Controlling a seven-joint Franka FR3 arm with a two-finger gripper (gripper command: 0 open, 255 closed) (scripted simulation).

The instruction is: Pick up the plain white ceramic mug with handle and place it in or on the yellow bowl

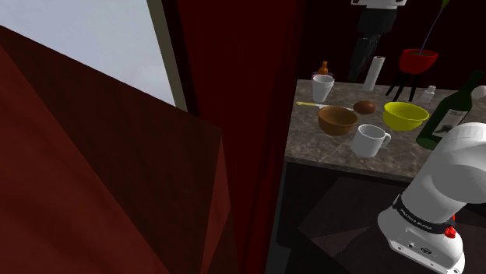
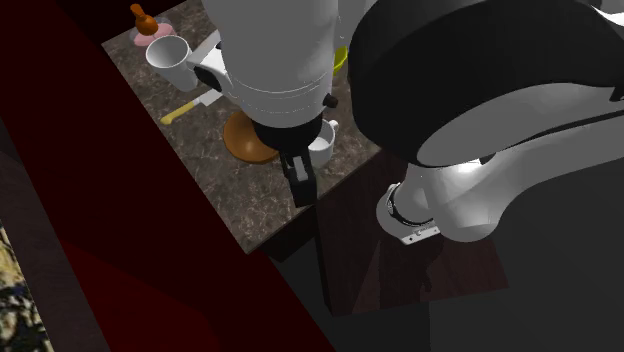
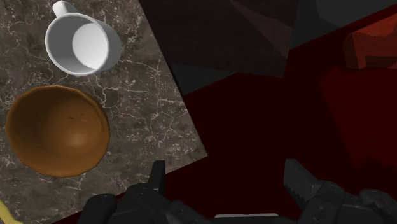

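Observation:
A white mug with a handle stands upright near the front edge of the dark stone counter. The yellow bowl sits behind it, toward the shoulder view's right. In the wrist view the mug lies ahead of the fingers and off to one side, beside a brown bowl. My gripper is open with nothing between its fingers and hovers past the counter's edge, near a dark red wall. In the second exterior view the gripper hangs just in front of the partly hidden mug.
The brown bowl sits next to the mug. A second white cup, a yellow-handled knife, a small brown lump, a dark wine bottle, a white cylinder and a red bowl crowd the counter. Dark red walls stand at the shoulder view's left.

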